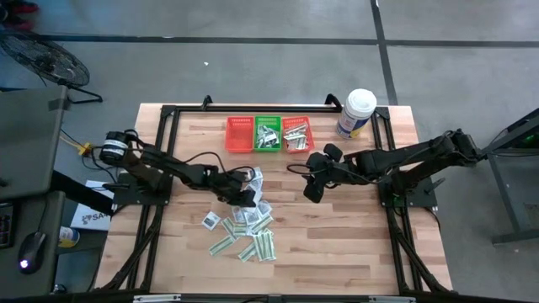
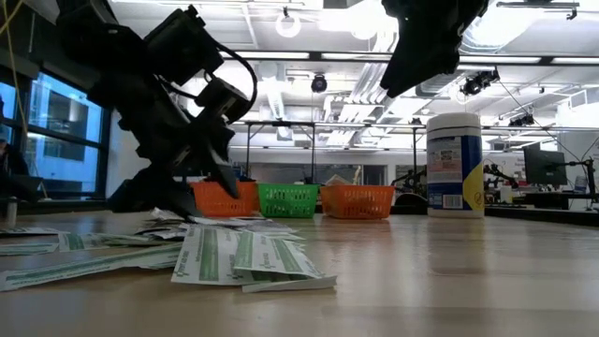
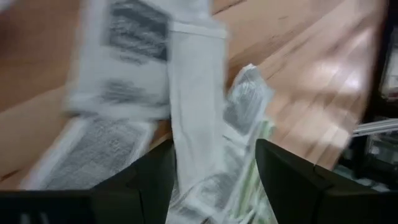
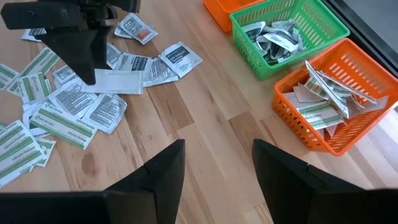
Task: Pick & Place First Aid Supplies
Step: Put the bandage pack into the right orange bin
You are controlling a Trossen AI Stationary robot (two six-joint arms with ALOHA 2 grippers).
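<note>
Found the packets (image 1: 244, 227) heaped loose on the table (image 1: 354, 244), near the front and left of centre, overlapping one another, white squares mixed with green strips; noted more already lying in the green basket (image 1: 268, 135) and orange basket (image 1: 297, 135) at the back, and little or nothing in the red basket (image 1: 239, 135). Saw the left gripper (image 1: 246, 199) down at the far edge of the heap, fingers (image 3: 146, 180) spread either side of a narrow white packet (image 3: 196, 106), not yet pinching it. Judged the main risk to be a closing grip catching two or three overlapped packets at once, or sliding off flat paper and lifting none. Feared also a low sweep pushing the heap apart, since nothing holds the sheets down. Saw the right gripper (image 1: 310, 192) hanging above bare wood between heap and baskets, fingers (image 4: 155, 174) spread and empty. Reckoned a carry toward the baskets could cross its path and bump it, or shed a thin packet on the way. Left the tub (image 1: 356, 113) out of concern, well apart at the back right.
</note>
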